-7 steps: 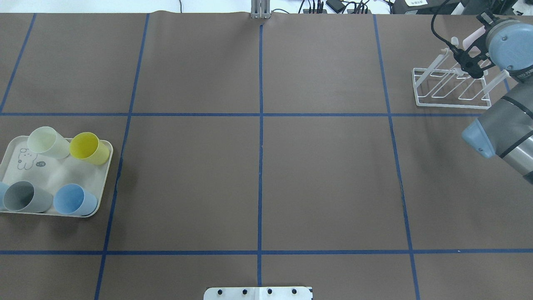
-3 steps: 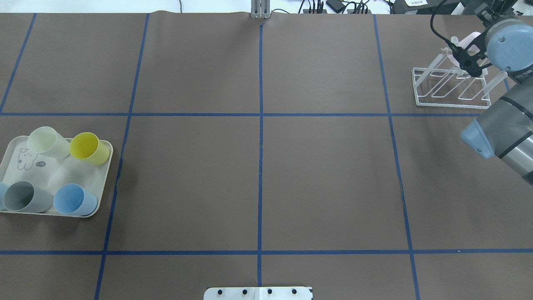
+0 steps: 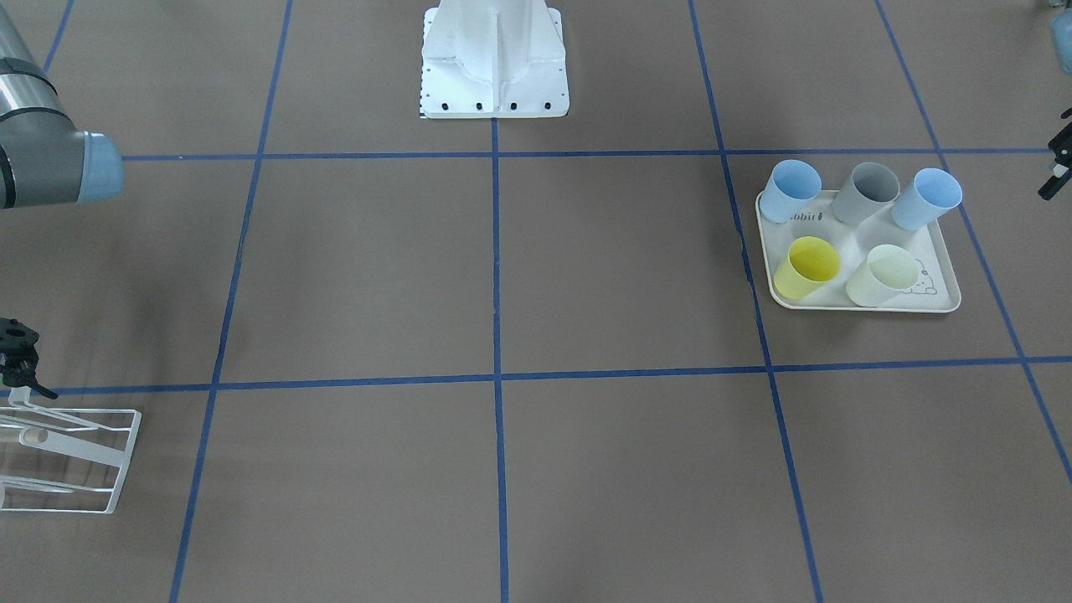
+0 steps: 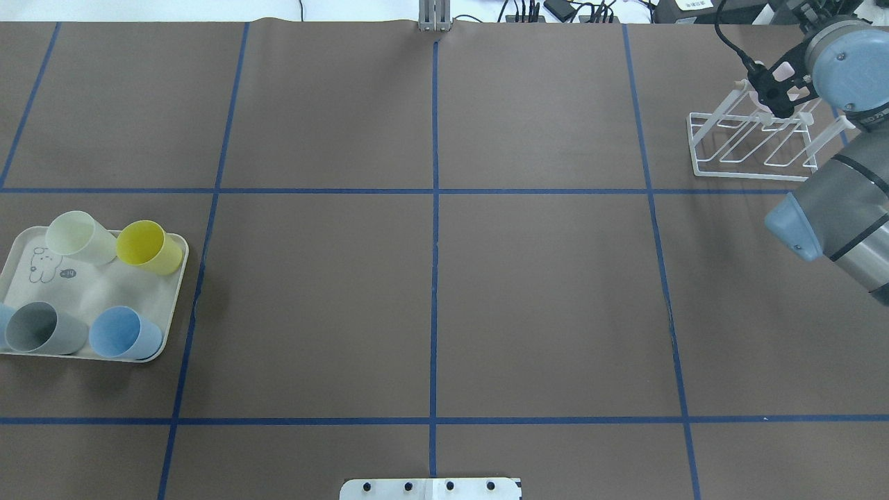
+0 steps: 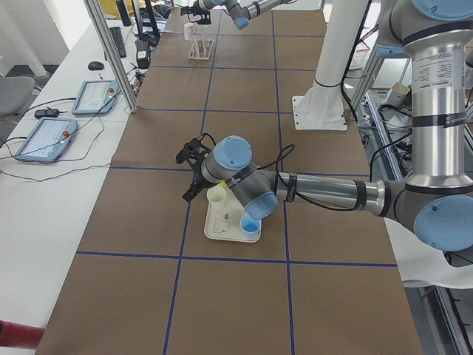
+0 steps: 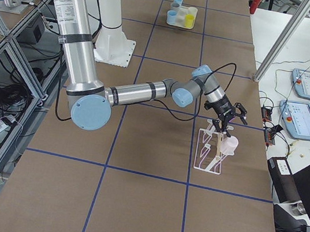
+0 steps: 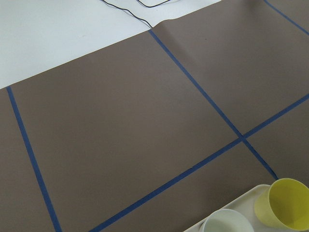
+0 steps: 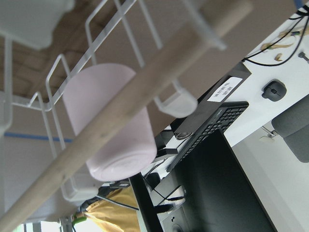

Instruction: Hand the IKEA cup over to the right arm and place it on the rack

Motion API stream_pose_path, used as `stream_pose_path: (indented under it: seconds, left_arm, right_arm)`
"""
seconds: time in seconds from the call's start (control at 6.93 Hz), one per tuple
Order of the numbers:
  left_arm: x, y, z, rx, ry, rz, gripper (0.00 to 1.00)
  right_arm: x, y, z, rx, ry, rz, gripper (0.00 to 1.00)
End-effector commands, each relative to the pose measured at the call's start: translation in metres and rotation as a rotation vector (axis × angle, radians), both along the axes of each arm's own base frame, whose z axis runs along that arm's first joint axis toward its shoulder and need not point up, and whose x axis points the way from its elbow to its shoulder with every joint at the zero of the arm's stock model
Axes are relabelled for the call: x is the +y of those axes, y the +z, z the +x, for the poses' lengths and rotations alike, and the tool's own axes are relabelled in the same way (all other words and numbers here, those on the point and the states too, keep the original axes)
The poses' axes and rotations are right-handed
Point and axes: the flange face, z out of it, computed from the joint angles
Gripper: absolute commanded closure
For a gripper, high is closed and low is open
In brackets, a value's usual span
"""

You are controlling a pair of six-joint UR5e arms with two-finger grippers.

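A pale pink IKEA cup [image 8: 111, 125] hangs mouth-down on a peg of the white wire rack [image 4: 750, 149] at the table's far right; it also shows in the right side view [image 6: 229, 144]. My right gripper [image 6: 227, 114] hovers just above the rack, open, with nothing between its fingers. From overhead the gripper [image 4: 776, 94] covers most of the pink cup [image 4: 785, 69]. A wooden dowel [image 8: 193, 48] crosses close to the right wrist camera. My left gripper [image 5: 186, 176] hangs open and empty beside the tray, at the table's far left.
A cream rabbit-print tray [image 4: 173, 292] at the left holds several upright cups: yellow [image 4: 147, 246], pale cream [image 4: 78, 236], grey [image 4: 42, 328] and light blue [image 4: 125, 333]. Blue tape lines grid the brown table. A white plate [image 3: 494, 100] stands at the middle of the table's near edge.
My right gripper has drawn back toward the table's far edge over the rack. The pink cup stays on its peg. The tray and its cups have not moved.
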Motion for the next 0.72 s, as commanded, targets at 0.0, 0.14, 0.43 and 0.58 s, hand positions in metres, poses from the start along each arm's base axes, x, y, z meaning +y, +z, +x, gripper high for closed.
stream_pose_path:
  seconds: [0.0, 0.14, 0.43, 0.58]
  left_arm:
    - [0.006, 0.002, -0.002, -0.009, -0.010, 0.013, 0.00]
    - [0.015, 0.011, -0.003, -0.025, -0.030, 0.030, 0.00]
    - [0.017, 0.025, 0.004, -0.054, -0.101, -0.026, 0.00]
    - [0.013, 0.029, 0.042, -0.068, -0.111, -0.072, 0.00]
  right_arm:
    - [0.022, -0.044, -0.016, -0.485, 0.152, -0.096, 0.01]
    - [0.039, -0.069, -0.020, -0.702, 0.212, -0.166, 0.01]
    - [0.079, -0.122, -0.048, -1.100, 0.315, -0.372, 0.00]
    - [0.103, -0.153, -0.064, -1.236, 0.358, -0.424, 0.00]
